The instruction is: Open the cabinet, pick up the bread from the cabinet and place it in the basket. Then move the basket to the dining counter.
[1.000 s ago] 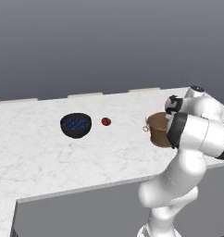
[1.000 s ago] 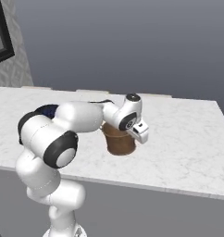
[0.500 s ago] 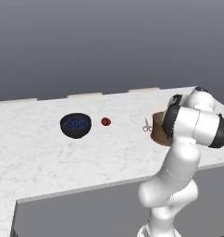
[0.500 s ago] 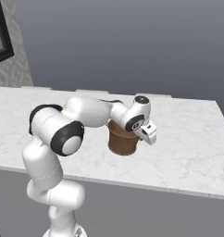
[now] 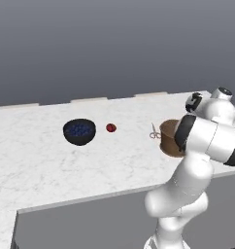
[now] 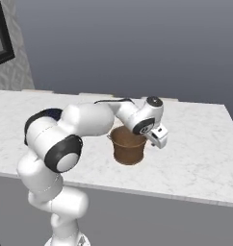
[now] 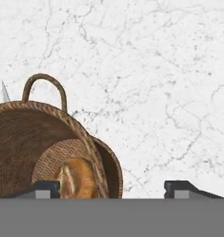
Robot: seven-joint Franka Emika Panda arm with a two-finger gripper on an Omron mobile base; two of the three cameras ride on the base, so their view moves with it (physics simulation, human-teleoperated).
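We see our gripper (image 7: 111,185) with its fingers spread wide and holding nothing. One fingertip stands inside the basket (image 7: 35,148) and the other outside, so the rim passes between them without touching either. From the right base view the gripper (image 6: 157,137) hangs just at the right rim of the basket (image 6: 129,146). The bread (image 7: 77,178) lies on the basket floor, golden and rounded. The basket stands upright on the dining counter (image 6: 195,144), near its front edge.

We judge the basket to be light, stiff enough, and a little rough, so it should not slip easily. The rim wall or the small side handle (image 7: 44,88) seem the best places to hold it; the woven wall could bend under hard pressure.

A dark blue bowl (image 5: 79,132), a small red thing (image 5: 110,128) and scissors (image 5: 154,132) lie farther along the counter.
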